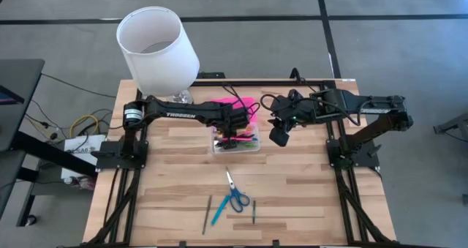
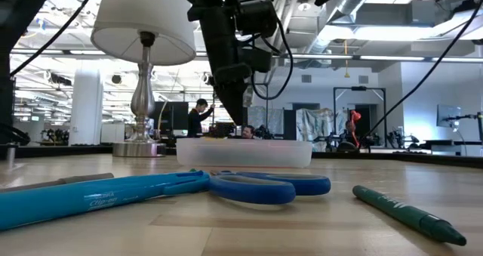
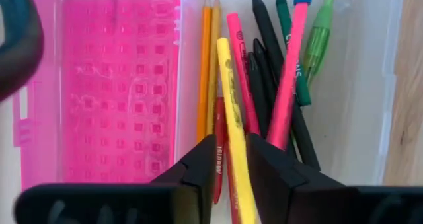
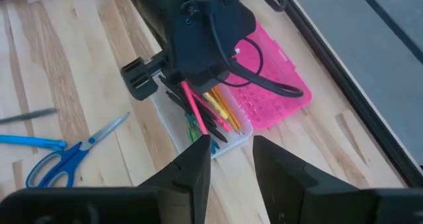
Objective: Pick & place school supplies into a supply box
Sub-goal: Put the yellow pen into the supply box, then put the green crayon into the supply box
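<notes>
wood table [image 1: 292, 197] holds scissors [image 1: 235, 197]; left tool [image 3: 228, 161] releases yellow pen [image 3: 231, 105]; right tool [image 4: 231, 154] parted.

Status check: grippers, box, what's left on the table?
Left gripper over supply box, opening around yellow pen. Right gripper open, waiting alongside. Scissors, three pens outstanding.

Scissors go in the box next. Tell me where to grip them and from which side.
Take the scissors from straight above, at the closed blades just past the pivot. They lie flat on the table, blades toward the box, blue handles nearer the front edge. A blue pen lies against the handles, so closing across the narrow blades keeps the tool clear of it.
</notes>
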Tool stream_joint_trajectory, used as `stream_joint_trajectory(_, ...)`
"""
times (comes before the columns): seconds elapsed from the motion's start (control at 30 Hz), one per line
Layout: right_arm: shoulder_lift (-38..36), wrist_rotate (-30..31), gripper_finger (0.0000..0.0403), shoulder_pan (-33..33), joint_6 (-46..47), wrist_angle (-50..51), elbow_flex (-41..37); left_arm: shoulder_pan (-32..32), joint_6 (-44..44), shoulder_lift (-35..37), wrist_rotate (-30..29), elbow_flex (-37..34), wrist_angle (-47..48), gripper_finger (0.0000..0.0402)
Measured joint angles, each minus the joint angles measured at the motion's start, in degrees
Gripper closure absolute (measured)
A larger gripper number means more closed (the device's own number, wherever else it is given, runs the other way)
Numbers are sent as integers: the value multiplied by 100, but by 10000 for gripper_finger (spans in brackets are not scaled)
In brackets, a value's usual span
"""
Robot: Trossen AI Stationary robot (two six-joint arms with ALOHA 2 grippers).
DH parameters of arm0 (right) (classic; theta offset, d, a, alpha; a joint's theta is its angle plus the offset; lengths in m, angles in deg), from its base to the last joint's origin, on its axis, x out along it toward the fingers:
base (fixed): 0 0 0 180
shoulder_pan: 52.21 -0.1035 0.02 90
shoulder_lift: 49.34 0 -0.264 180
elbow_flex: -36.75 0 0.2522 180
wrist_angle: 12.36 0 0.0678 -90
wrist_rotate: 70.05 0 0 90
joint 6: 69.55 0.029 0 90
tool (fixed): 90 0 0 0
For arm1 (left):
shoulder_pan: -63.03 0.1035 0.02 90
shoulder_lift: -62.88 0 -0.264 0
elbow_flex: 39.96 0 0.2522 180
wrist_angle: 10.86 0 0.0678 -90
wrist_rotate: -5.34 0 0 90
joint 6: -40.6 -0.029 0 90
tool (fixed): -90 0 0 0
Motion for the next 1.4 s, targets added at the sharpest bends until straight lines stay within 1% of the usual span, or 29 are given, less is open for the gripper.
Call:
stream_joint_trajectory(0.17,0,2,294,-118,97,2,0,-2,2,1,-8,0,34,284)
stream_joint_trajectory(0.27,0,4,294,-242,298,4,0,0,12,99,-12,0,265,267)
stream_joint_trajectory(0.47,1,2,294,-655,587,0,0,-14,225,799,129,0,616,255)
stream_joint_trajectory(0.57,103,4,294,-857,637,-160,0,-98,240,1240,245,0,638,254)
stream_joint_trajectory(0.73,420,3,294,-1166,888,-293,1,-310,237,1928,239,-127,669,254)
stream_joint_trajectory(0.8,622,-1,294,-1278,1115,-313,-2,-389,268,2298,208,-388,595,254)
stream_joint_trajectory(0.9,907,-4,294,-1432,1540,-258,0,-523,450,2923,205,-1007,401,254)
stream_joint_trajectory(1.1,1581,-18,294,-1743,2578,-347,0,-802,953,4508,111,-2741,-367,254)
stream_joint_trajectory(1.17,1806,-20,294,-1832,3041,-411,2,-886,1164,5035,60,-3281,-683,254)
stream_joint_trajectory(1.23,2023,-22,294,-1910,3603,-446,-2,-911,1343,5489,40,-3708,-776,254)
stream_joint_trajectory(1.3,2198,-58,294,-2000,4260,-474,-2,-945,1543,5892,29,-4040,-922,254)
stream_joint_trajectory(1.4,2480,-328,294,-2117,5248,-579,2,-971,1695,6337,8,-4345,-889,254)
